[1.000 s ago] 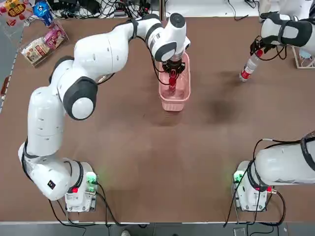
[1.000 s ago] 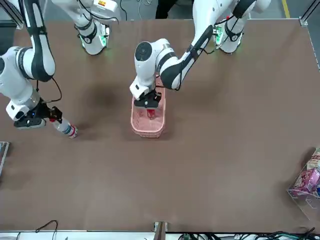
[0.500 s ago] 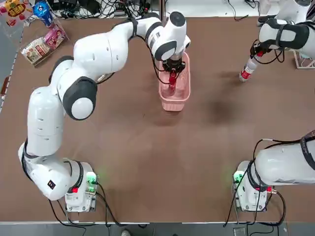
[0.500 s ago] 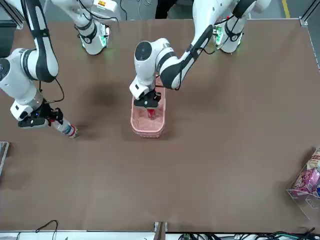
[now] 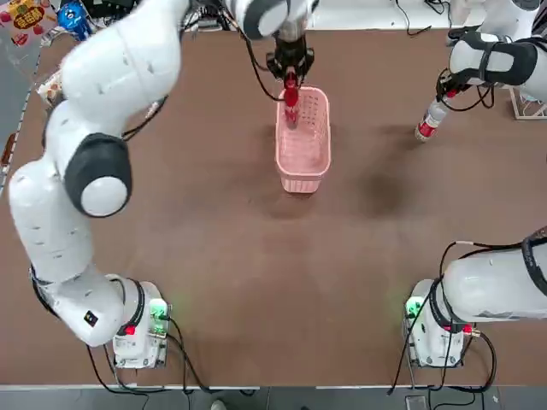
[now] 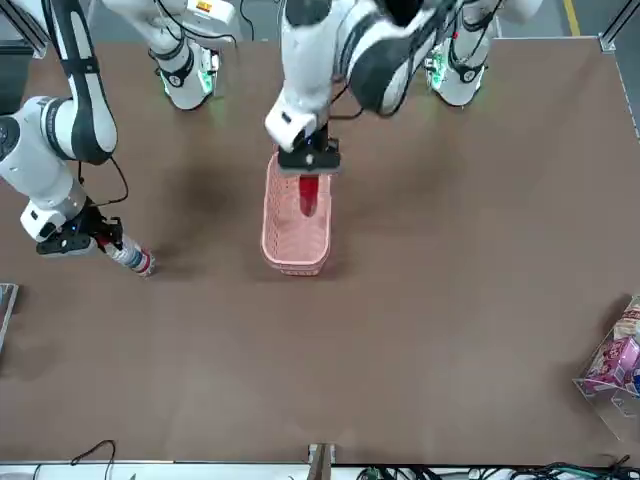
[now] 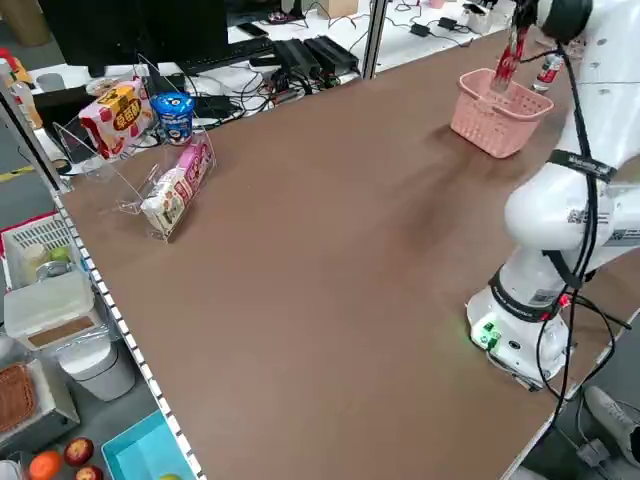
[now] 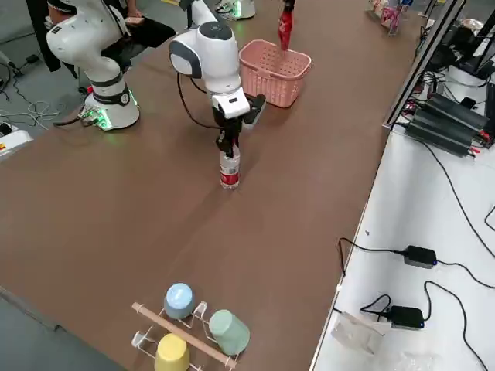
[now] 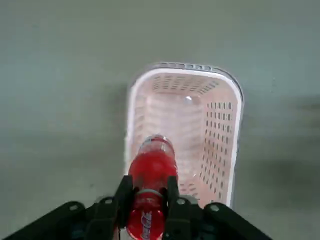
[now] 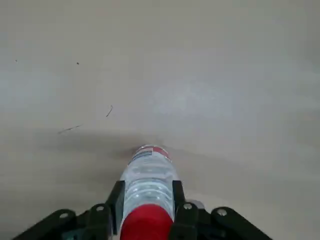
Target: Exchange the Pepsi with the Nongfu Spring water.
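Our left hand (image 5: pixel 291 75), clamped on the Pepsi (image 5: pixel 291 101), points down in the top view, the bottle beneath it, above the pink basket (image 5: pixel 302 154). In the right side view, our right hand (image 8: pixel 229 147) reaches down, clamped on the Nongfu Spring water (image 8: pixel 230 168) below it.

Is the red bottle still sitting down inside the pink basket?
No, the left hand holds the red bottle up above the pink basket.
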Robot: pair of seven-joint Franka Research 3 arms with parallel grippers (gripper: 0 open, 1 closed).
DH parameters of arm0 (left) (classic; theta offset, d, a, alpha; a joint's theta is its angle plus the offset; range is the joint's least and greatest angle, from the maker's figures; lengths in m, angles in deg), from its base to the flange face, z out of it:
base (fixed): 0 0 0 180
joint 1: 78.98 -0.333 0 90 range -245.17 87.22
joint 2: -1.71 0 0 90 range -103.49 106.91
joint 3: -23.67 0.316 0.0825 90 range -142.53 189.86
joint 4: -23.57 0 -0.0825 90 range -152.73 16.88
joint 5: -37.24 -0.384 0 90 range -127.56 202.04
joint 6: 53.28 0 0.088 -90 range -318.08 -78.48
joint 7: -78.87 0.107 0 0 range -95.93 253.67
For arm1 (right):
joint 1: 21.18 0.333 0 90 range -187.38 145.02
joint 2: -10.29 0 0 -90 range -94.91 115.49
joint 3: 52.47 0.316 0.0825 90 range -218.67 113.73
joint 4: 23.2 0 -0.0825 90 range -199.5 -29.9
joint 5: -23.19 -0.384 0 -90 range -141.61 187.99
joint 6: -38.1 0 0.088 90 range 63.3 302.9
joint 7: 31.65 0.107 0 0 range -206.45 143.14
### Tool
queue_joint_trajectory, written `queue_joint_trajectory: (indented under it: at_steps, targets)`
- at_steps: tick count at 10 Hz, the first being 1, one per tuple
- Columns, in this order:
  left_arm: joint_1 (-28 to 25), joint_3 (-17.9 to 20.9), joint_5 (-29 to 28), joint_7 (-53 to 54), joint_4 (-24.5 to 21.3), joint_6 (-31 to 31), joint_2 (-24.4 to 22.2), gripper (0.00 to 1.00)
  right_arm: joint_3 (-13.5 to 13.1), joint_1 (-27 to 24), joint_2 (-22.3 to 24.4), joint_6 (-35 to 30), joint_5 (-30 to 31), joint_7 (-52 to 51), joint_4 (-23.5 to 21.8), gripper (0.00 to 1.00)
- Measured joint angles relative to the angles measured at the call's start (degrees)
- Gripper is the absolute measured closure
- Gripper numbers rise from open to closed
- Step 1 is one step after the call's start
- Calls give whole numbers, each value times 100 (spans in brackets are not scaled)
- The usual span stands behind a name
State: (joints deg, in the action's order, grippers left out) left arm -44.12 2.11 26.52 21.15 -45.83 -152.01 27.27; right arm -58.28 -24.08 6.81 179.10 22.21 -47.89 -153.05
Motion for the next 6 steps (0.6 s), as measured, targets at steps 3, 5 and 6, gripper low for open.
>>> queue_joint_trajectory:
  at_steps: [3,5,6]
  targets:
    - [-691,20,43,430,-151,1077,-694,68,-4,0,10,-59,-1,2,14,62]
    - [-1793,26,117,1409,-425,1176,-781,68,-2,24,2,-585,-7,188,190,62]
    - [-2326,23,200,1958,-522,1168,-796,68,2,112,5,-1105,-8,332,451,62]
